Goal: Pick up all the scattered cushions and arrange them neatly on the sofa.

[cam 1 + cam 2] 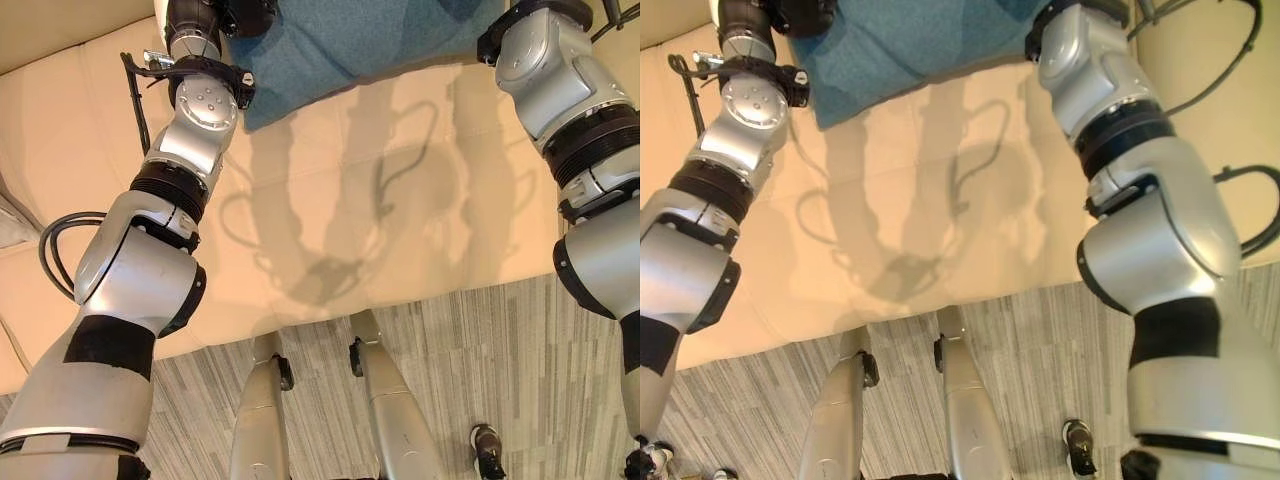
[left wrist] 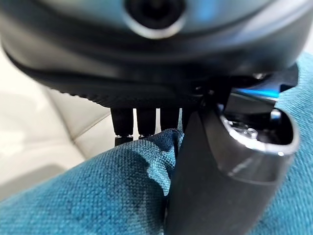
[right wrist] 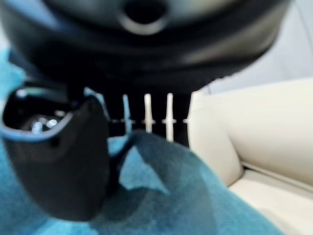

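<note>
A teal cushion (image 1: 350, 45) is held over the cream sofa (image 1: 400, 200), toward the seat's back edge, w/ both arms reaching forward to it. In the left wrist view the left hand (image 2: 225, 161) is seen clamped on the cushion's edge: thumb pressed on top of the fabric, fingers (image 2: 146, 122) tucked behind/under the fold. In the right wrist view the right hand (image 3: 63, 161) is seen the same way, thumb on the teal cloth and fingers (image 3: 146, 117) behind it, so the cushion is pinched from both ends. The key relation: the cushion's long axis is judged to run side to side betw. the two hands, approx. parallel to the sofa's back edge, w/ each hand at one end, neither nearer than the other. A lower corner (image 1: 250, 122) hangs over the seat on the left arm's side. Whether it is touching the seat cannot be told. Grey striped floor (image 1: 480, 340) is seen along the sofa's front edge. The step in hand is judged to be placing; next, the cushion prob. needs setting down level against the backrest, both grips released together so it isn't skewed.
</note>
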Motion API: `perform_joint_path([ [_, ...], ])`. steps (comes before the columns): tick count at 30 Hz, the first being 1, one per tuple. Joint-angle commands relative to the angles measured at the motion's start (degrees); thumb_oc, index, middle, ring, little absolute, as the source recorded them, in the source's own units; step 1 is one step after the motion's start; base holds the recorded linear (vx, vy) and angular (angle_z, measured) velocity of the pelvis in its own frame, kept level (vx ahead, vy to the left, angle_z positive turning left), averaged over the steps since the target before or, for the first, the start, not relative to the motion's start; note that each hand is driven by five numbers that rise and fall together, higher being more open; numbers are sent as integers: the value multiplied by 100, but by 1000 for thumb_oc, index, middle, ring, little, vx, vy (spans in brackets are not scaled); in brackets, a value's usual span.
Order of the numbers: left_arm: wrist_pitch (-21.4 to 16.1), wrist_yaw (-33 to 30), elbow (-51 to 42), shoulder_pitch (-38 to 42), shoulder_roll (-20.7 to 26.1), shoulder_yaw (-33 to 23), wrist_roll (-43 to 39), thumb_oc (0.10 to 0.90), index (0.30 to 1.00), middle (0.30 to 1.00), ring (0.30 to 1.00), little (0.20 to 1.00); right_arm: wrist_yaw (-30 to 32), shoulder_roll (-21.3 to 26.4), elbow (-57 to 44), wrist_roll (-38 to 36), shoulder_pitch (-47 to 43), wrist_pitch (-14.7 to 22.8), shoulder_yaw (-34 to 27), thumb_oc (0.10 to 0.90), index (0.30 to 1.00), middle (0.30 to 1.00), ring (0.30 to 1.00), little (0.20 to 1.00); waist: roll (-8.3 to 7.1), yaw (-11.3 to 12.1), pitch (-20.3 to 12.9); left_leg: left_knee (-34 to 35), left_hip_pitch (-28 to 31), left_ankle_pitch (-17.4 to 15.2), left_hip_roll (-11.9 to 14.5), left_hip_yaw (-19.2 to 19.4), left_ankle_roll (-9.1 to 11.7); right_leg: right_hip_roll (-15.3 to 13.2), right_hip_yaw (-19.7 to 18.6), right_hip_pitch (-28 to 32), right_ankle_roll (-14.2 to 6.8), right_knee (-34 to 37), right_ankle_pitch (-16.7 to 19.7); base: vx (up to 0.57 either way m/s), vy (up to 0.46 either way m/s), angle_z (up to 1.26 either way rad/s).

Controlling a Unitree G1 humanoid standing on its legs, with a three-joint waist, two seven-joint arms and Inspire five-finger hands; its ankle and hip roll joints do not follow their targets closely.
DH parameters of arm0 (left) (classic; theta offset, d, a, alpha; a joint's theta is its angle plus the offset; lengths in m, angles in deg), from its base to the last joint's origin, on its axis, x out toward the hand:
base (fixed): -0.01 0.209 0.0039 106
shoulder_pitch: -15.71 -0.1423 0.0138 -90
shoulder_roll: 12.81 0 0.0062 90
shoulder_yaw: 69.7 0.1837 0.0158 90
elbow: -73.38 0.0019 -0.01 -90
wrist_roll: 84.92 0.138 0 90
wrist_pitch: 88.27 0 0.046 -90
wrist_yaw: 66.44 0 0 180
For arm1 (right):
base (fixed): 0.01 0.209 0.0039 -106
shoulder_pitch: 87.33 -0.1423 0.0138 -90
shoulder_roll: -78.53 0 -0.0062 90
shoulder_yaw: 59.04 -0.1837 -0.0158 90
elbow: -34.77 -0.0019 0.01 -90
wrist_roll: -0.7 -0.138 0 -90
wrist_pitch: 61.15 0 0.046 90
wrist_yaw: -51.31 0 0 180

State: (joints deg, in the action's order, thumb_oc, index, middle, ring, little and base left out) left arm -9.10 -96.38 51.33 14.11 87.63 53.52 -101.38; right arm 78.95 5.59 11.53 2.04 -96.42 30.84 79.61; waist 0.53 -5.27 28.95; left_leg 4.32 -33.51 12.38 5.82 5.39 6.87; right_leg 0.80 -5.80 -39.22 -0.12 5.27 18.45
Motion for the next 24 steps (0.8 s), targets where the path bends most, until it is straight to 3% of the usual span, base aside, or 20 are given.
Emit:
perform_joint_path([
  [1, -184, -1214, -103, 978, 864, -105, 407, 400, 300, 300, 300, 300, 141, -283, 432, -184, -26, 4, -5, 400, 300, 300, 300, 300, 202, 37, -762, 68, 160, -283, -133, -227, 222, -497, 274, 867, -1044, -265, -1197, -5, 38, -2],
  [3, -198, -1030, 36, 949, 752, -59, 272, 400, 300, 300, 300, 300, 78, -258, 560, -322, -7, 10, -30, 400, 300, 300, 300, 300, 242, 51, -744, 68, 266, -303, -141, -240, 199, -520, 264, 965, -1038, -305, -1224, 12, 43, -3],
  [4, -162, -815, 205, 878, 636, -64, 141, 400, 300, 300, 300, 300, -22, -258, 674, -448, 45, 24, -67, 554, 531, 531, 531, 531, 271, 59, -726, 68, 348, -329, -163, -251, 183, -529, 249, 1037, -1038, -338, -1264, 2, 34, -1],
  [5, -166, -811, 211, 888, 637, -61, 138, 800, 900, 900, 900, 900, -23, -257, 677, -449, 37, 26, -67, 800, 900, 900, 900, 900, 272, 61, -729, 68, 324, -303, -160, -252, 183, -527, 247, 1015, -1037, -333, -1238, 0, 0, 0],
  [8, -29, -225, 721, 872, 558, 168, 15, 800, 900, 900, 900, 900, -326, -229, 1010, -530, -17, -23, 144, 800, 900, 900, 900, 900, 303, 100, -692, 68, 352, -270, -165, -271, 187, -537, 269, 1049, -1046, -329, -1202, 0, 0, 0],
  [11, -121, -81, 722, 793, 575, 50, -297, 800, 900, 900, 900, 900, -400, -182, 1025, -591, -15, -39, 162, 800, 900, 900, 900, 900, 299, 110, -671, 68, 384, -266, -165, -273, 192, -534, 266, 1097, -1050, -301, -1199, -2, 4, 3],
  [13, -394, 189, 470, 530, 673, -347, -1233, 800, 900, 900, 900, 900, -505, 32, 805, -693, 101, -59, 155, 800, 900, 900, 900, 900, 273, 110, -694, 68, 419, -268, -178, -286, 190, -530, 259, 1167, -1048, -288, -1221, 23, 8, 4],
  [14, -299, 753, 647, 372, 804, -344, -1750, 800, 900, 900, 900, 900, -651, 319, 607, -841, 142, -51, 141, 800, 900, 900, 900, 900, 262, 82, -738, 68, 506, -304, -169, -291, 177, -526, 255, 1235, -1046, -319, -1270, 0, 0, 0],
  [17, -344, 933, 498, 220, 983, -432, -2175, 800, 900, 900, 900, 900, -667, 632, 269, -998, 273, -16, 21, 800, 900, 900, 900, 900, 274, 78, -769, 68, 605, -334, -167, -306, 151, -518, 251, 1322, -1038, -385, -1317, 25, 14, 1],
  [20, 118, 1364, 1102, 58, 1093, -390, -1913, 800, 900, 900, 900, 900, -915, 850, 288, -1206, 559, -45, -77, 800, 900, 900, 900, 900, 244, 58, -787, 68, 799, -330, -135, -314, 122, -505, 229, 1459, -1014, -476, -1389, 18, -13, 3],
  [24, 145, 1337, 1111, 86, 1435, -578, -2045, 800, 900, 900, 900, 900, -807, 1210, -480, -1847, 1136, 128, -642, 800, 900, 900, 900, 900, 187, 9, -903, 68, 998, -390, -98, -290, 109, -518, 243, 1617, -989, -460, -1401, 50, -6, 0],
])
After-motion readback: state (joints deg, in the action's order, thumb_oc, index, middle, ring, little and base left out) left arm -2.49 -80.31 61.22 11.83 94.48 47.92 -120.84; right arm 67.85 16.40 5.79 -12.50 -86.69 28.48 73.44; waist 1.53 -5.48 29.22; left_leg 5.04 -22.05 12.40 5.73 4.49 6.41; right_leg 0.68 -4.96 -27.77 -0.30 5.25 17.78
